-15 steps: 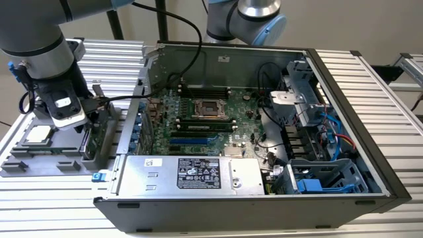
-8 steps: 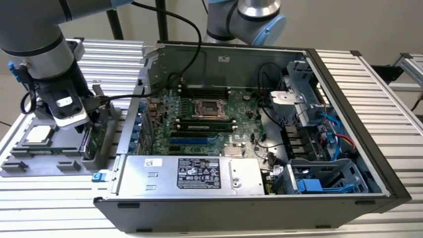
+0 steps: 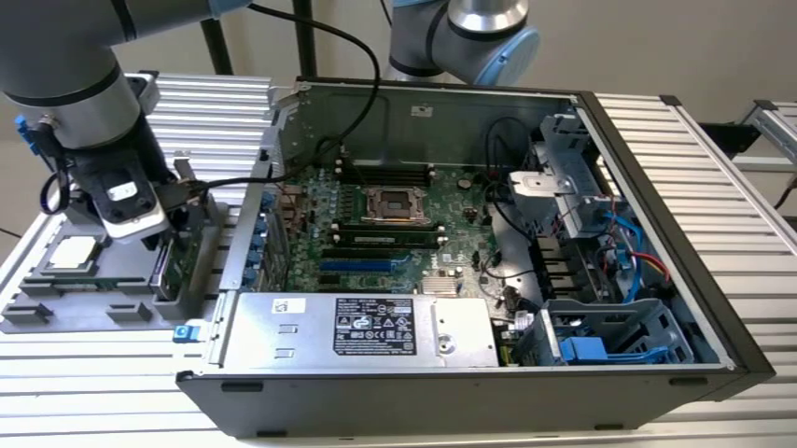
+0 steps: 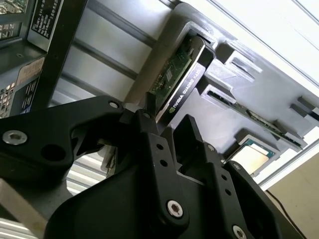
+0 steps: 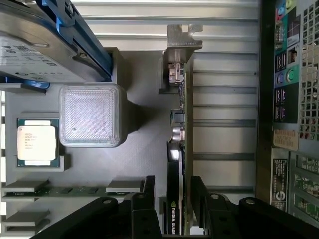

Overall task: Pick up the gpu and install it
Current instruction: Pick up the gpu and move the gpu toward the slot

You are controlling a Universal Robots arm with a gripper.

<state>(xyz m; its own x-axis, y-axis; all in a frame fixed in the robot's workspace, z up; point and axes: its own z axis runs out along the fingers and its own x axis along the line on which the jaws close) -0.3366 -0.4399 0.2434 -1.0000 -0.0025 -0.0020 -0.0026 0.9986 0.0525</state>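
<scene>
Claw [image 5: 172,180] jaws are set apart, one on either side of the gpu [image 5: 179,124], with a gap seen between one finger and the black cooler face; the card is straddled, not clamped. The gpu is stood on edge in a slot of the grey tray [image 5: 144,149], its silver bracket at the end away from the claw; a CPU chip [image 5: 37,142] and a blue-railed hard drive [image 5: 40,45] are lodged in the same tray; the open computer case [image 3: 498,397] is laid on the slatted surface [image 3: 697,140] at the exterior view's right of the tray.
</scene>
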